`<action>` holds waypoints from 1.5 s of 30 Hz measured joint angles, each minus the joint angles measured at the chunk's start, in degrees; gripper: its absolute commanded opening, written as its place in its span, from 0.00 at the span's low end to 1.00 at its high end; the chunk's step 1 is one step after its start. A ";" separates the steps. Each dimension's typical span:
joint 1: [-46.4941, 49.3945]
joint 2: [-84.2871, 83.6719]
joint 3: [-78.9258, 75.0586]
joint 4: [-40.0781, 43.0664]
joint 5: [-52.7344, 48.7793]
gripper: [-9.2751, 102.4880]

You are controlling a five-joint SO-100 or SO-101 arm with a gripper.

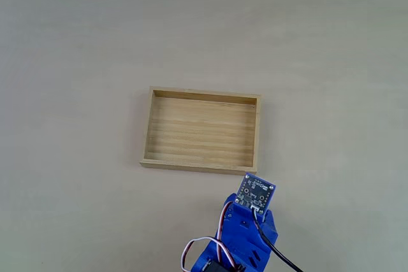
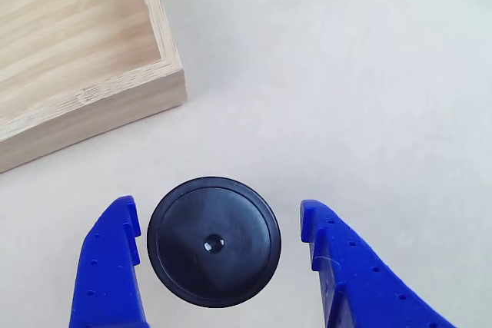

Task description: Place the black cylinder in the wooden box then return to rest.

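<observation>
Two views carry the moment. In the fixed view, the wooden box (image 1: 203, 130) lies flat near the middle of the tabletop (image 1: 76, 42), its long axis running left to right and its floor bare. The blue arm (image 1: 245, 240) rises from the bottom edge of the tabletop, just below the box's lower right corner, with a small blue circuit board (image 1: 256, 192) on top of it; the board and arm cover whatever lies beneath them, so from here the fingers' spread cannot be told. In the other view, which looks down between the fingers, the black cylinder (image 2: 214, 242) stands upright on the tabletop, its round dimpled top facing the camera, directly inside the end effector (image 2: 219, 224). The two blue fingers (image 2: 111, 263) are apart, one on each side of the cylinder; the left one looks very near or touching its rim, while the right one shows a clear gap. A corner of the wooden box sits up and to the left of the cylinder in this view, near but apart. Being round, the cylinder has no preferred grip axis; closing should catch it, and the carry then seemingly runs toward that corner.
</observation>
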State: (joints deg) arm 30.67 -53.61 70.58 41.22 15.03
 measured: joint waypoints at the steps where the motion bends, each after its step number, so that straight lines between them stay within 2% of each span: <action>1: 0.00 0.00 0.00 0.00 0.00 0.35; 14: 0.00 0.35 0.00 2.20 0.00 0.35; 29: 0.00 2.90 0.00 2.29 0.00 0.26; 45: 0.00 -1.05 -0.26 3.60 0.00 0.26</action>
State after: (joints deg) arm 30.67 -54.67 70.31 44.82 15.03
